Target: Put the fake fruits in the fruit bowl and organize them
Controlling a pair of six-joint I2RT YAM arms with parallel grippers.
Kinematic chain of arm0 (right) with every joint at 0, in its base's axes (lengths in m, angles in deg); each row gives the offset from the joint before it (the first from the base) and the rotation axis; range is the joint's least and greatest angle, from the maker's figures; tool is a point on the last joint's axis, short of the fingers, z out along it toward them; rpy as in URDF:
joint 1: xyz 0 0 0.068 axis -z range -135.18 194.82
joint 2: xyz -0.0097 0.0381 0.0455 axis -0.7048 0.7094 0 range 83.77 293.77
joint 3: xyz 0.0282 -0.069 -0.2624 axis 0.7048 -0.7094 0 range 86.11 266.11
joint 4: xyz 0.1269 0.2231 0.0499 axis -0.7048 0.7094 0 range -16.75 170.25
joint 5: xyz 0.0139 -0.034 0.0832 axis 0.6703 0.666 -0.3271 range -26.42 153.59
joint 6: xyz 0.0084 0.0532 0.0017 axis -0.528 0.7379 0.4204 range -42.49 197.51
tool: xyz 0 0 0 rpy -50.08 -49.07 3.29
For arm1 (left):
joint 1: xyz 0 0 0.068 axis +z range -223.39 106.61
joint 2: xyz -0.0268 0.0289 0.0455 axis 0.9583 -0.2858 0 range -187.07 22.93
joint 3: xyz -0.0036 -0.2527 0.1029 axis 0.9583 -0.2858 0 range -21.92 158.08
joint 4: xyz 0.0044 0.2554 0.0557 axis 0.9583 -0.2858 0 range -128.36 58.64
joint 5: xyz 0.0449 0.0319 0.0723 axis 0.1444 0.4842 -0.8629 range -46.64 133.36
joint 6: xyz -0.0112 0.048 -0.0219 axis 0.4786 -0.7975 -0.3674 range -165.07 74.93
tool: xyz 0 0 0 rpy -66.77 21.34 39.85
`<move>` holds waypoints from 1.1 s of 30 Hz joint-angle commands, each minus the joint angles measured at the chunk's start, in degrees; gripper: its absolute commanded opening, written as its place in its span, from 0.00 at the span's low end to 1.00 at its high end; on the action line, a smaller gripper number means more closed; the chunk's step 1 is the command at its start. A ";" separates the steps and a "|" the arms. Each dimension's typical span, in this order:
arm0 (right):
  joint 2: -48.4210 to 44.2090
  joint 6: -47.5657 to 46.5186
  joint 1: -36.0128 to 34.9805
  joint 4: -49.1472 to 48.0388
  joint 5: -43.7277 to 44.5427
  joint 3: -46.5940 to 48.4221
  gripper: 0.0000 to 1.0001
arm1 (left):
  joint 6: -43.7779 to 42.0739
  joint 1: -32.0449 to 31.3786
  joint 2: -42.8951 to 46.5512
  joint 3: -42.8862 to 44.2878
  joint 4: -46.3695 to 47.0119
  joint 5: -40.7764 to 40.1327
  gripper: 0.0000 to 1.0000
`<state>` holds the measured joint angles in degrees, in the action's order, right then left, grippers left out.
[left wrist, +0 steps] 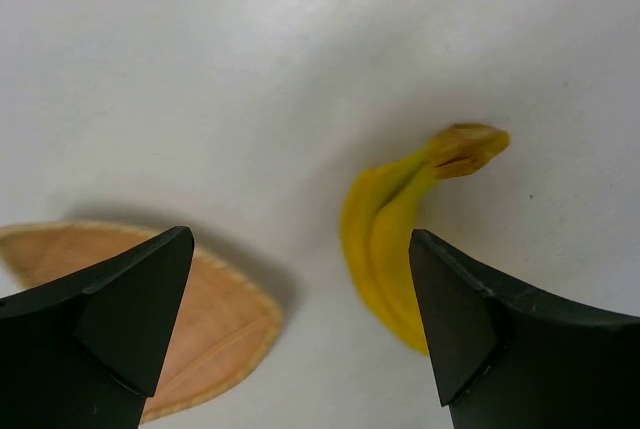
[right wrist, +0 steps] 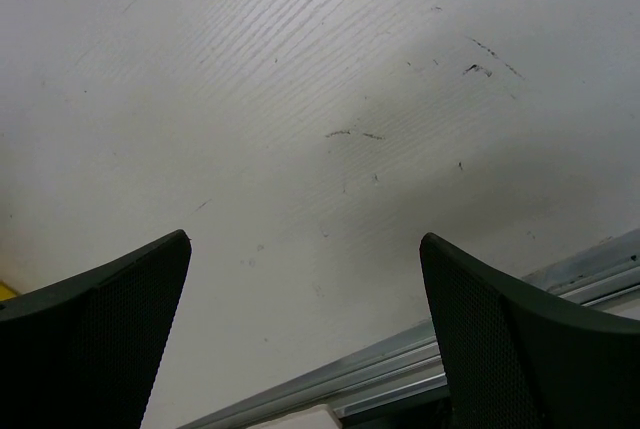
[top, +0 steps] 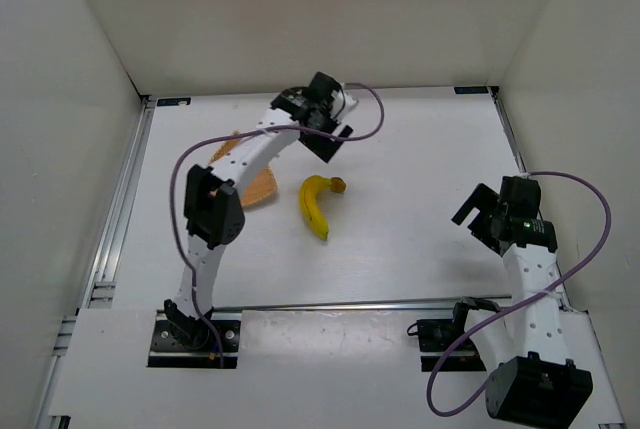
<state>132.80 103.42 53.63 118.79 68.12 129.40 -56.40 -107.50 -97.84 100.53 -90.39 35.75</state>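
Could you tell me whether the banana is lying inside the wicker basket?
No, the banana lies on the table, apart from the basket.

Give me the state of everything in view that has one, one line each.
fruit bowl: on the table, visible part empty
banana: lying on the table beside the fruit bowl, not touching it, not gripped
left end effector: open, holding nothing, above the gap between banana and fruit bowl
right end effector: open, holding nothing, over bare table
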 commanded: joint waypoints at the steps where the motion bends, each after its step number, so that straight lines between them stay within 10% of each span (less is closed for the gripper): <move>1: -2.28 -0.95 -0.29 1.83 1.61 1.80 0.99 | 2.28 -2.54 -7.01 1.74 -7.68 3.58 1.00; 10: -2.19 -1.04 -0.29 2.01 1.01 -0.57 0.99 | 3.95 -3.25 -8.52 -11.01 -4.26 3.92 0.90; 16: -0.17 -1.04 -0.29 0.96 1.00 1.27 0.99 | 4.48 -3.77 -7.03 -9.26 -5.49 5.96 0.10; 27: 0.36 0.19 -0.29 -0.80 -0.05 -1.19 0.99 | 1.49 8.95 21.60 -20.13 3.37 11.66 0.12; 33: 0.89 0.19 -0.29 -0.80 -0.66 -1.19 0.99 | -1.06 22.23 18.31 -26.21 4.97 12.28 0.15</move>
<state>133.50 103.64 53.63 119.31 68.64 128.28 -55.68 -86.63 -73.64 77.58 -85.80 46.46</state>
